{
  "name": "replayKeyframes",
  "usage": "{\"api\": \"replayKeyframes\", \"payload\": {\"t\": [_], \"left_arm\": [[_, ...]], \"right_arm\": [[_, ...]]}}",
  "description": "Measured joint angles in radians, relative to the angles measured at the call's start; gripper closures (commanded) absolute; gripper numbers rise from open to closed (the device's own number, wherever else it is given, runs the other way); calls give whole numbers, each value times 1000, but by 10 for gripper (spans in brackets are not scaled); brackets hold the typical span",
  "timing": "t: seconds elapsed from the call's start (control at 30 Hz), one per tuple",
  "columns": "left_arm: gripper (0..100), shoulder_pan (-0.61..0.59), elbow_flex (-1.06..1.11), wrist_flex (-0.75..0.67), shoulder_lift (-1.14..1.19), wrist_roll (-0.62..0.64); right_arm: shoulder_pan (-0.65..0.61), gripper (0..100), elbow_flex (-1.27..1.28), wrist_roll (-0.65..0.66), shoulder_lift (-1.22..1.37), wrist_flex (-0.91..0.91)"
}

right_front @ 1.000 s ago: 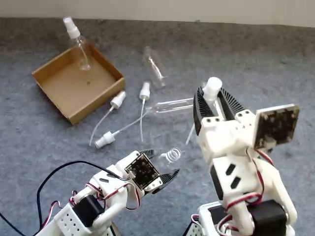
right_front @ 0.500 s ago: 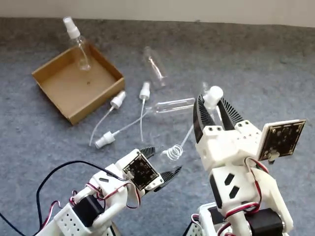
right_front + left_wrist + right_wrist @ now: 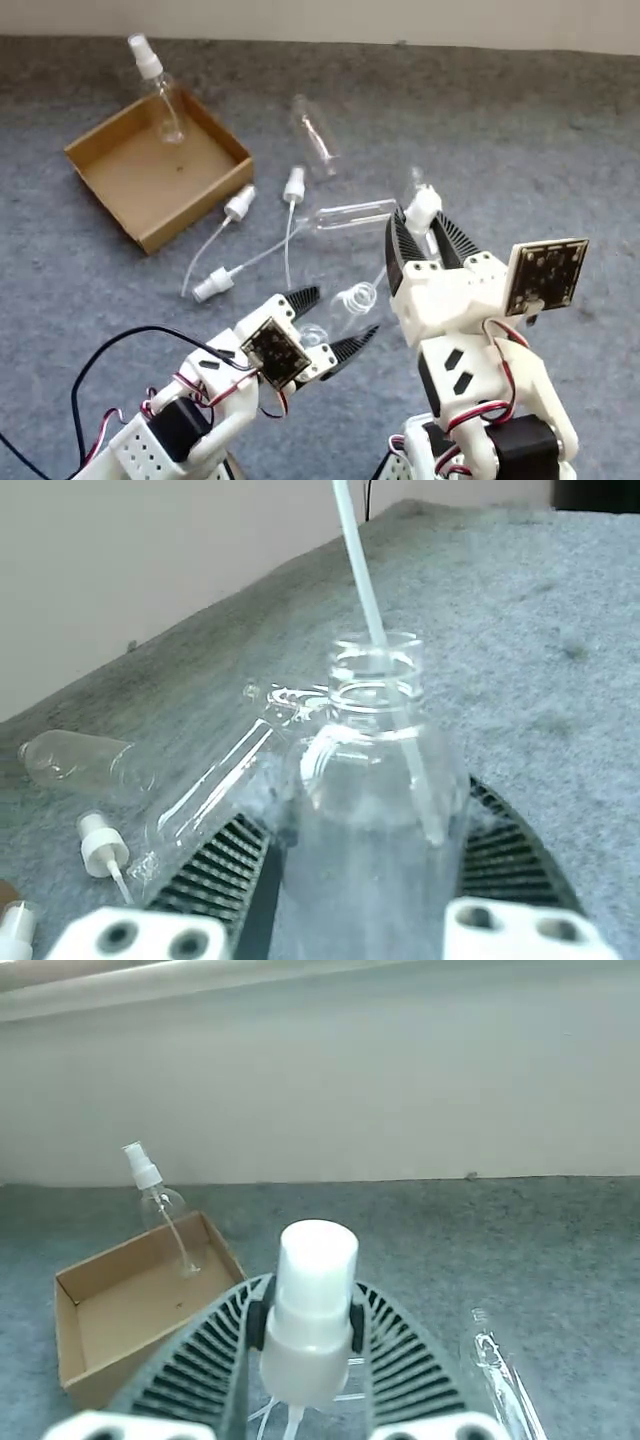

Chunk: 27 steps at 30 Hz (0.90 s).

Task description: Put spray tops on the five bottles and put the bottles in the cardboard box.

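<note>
My left gripper [image 3: 337,316] is shut on a clear bottle [image 3: 350,300] near the front middle, with the bottle's open neck [image 3: 375,670] pointing up and away. In the left wrist view the bottle stands between the ribbed jaws of this gripper [image 3: 370,870]. My right gripper [image 3: 420,228] is shut on a white spray top [image 3: 422,208], just above and right of the bottle. That top's thin tube [image 3: 385,650] runs down into the bottle's neck. The right wrist view has the spray top [image 3: 315,1310] upright in the right gripper [image 3: 305,1370].
The cardboard box [image 3: 195,225] sits at the back left, with a capped bottle [image 3: 160,90] leaning in its far corner. Loose clear bottles [image 3: 313,135] [image 3: 345,215] and three spray tops [image 3: 240,203] [image 3: 293,185] [image 3: 213,284] lie on the grey carpet between box and arms.
The right gripper has come down with the spray top, and its tube now enters the bottle's neck. The left gripper raised and tilted the bottle toward it.
</note>
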Motion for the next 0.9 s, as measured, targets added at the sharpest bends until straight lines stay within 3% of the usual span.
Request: {"api": "replayKeyframes", "payload": {"t": [0.37, 0.57, 0.77, 0.9], "left_arm": [[905, 0, 0, -110, 2, 3], [905, 0, 0, -149, 2, 2], [905, 0, 0, -218, 2, 5], [905, -29, 0, -218, 3, 2]], "right_arm": [[-164, 988, 0, 0, -2, 2], [-178, 986, -2, 52, -2, 60], [-186, 863, -3, 58, -6, 114], [-186, 850, -3, 58, -5, 149]]}}
